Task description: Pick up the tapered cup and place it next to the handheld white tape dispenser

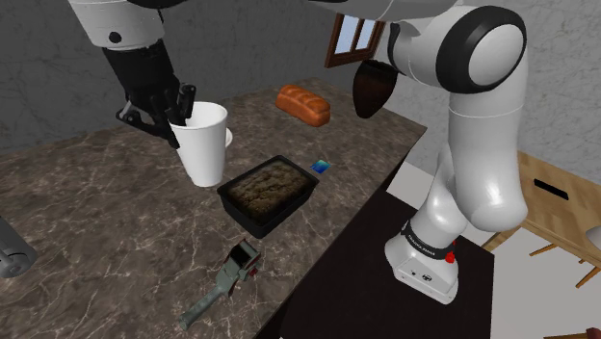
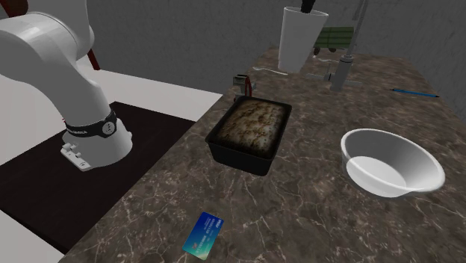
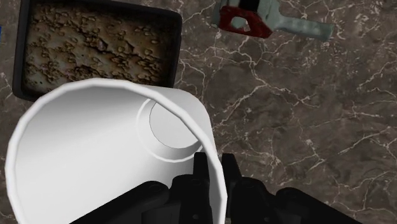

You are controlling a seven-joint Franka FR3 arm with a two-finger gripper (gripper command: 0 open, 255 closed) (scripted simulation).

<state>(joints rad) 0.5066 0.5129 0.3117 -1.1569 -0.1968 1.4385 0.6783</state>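
The tapered cup (image 1: 204,144) is plain white and wider at the top, held in the air above the counter, near a black tray. My gripper (image 1: 183,111) comes down onto its rim and is shut on it, one finger inside the cup (image 3: 108,159) and one outside. The cup's base is clear of the marble counter. The handheld tape dispenser (image 1: 229,277), grey-green with a red part, lies near the counter's front edge, off the end of the tray. Across the counter the cup (image 2: 301,37) is held at the far end, with the dispenser (image 2: 341,71) to its left.
A black tray (image 1: 270,193) of brown baked food sits mid-counter. A bread loaf (image 1: 302,102) lies at the back and a blue card (image 1: 321,167) by the counter edge. A white bowl (image 2: 390,161) and a blue pen (image 2: 414,93) lie on the far side.
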